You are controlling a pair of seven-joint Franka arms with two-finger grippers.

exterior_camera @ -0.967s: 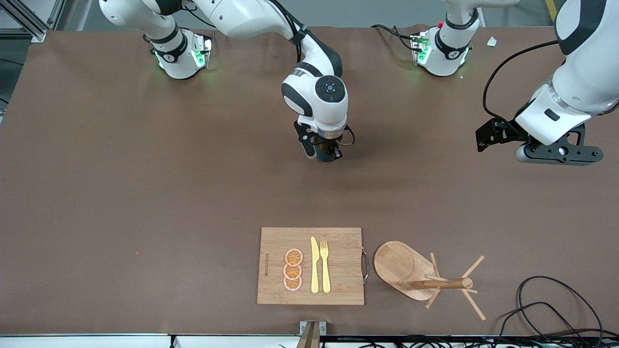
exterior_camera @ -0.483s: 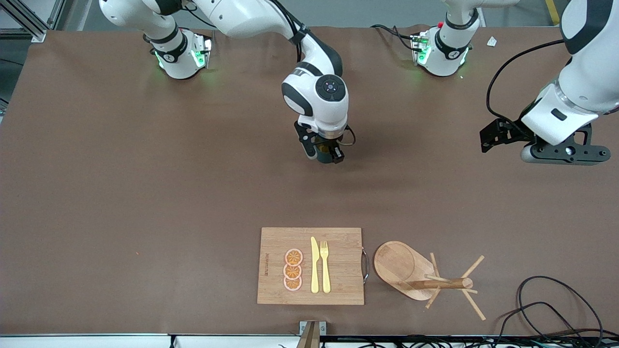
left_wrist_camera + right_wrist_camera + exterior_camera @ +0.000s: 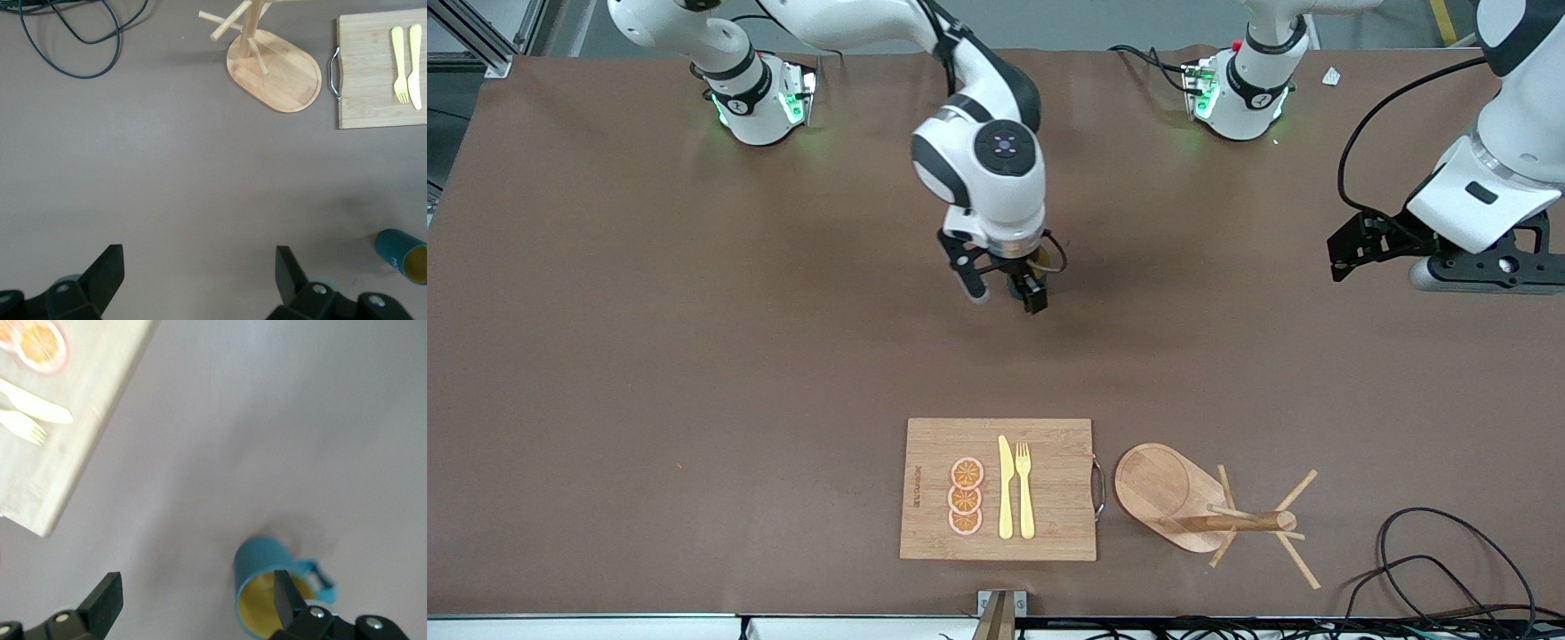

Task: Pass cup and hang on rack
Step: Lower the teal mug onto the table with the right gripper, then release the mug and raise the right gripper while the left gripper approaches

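right claw (image 3: 1005, 296) gaped wide, empty, over cup (image 3: 267, 587) on worktop (image 3: 694, 356) | left claw (image 3: 200, 277) wide open, empty, waiting | cup looked rigid, light, glazed-slick; grip rim wall, handle (image 3: 320, 577) free for rack (image 3: 1209, 511)

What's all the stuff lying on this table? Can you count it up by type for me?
Cup: 1
Rack: 1
Board: 1
Knife: 1
Fork: 1
Orange slices: 3
Total: 8
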